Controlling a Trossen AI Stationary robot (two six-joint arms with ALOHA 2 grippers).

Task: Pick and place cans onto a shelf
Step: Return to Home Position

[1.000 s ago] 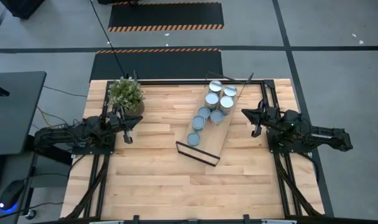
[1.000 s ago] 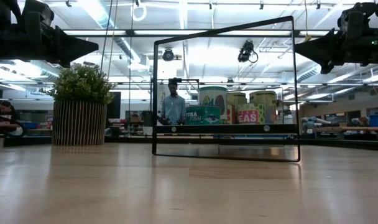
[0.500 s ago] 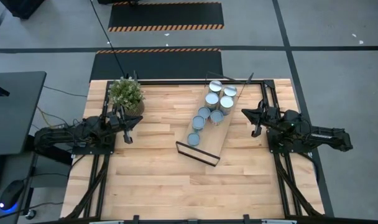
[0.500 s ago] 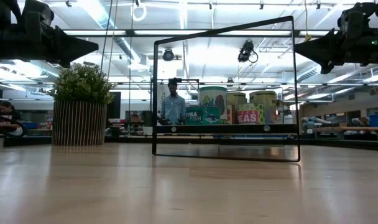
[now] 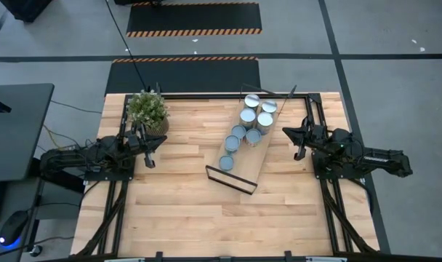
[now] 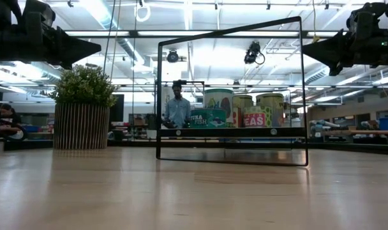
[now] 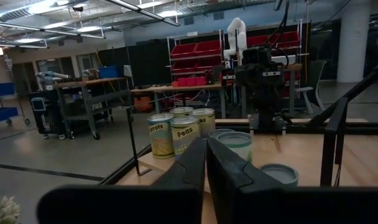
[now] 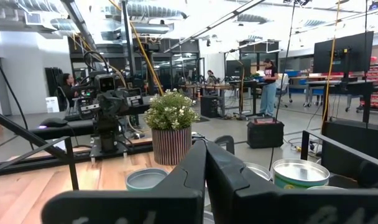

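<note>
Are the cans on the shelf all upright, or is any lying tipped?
Upright. From above, all the cans on the shelf show round tops; in the low view the visible labels sit level.

Potted plant (image 5: 147, 110), green leaves in a ribbed round pot, stands upright at the far left of the light-wood tabletop (image 5: 185, 211). Beyond the far edge lie two black floor mats (image 5: 194, 18) with orange-striped borders. A dark desk (image 5: 14, 124) sits left of the table. A person (image 6: 177, 105) stands in the room behind.
</note>
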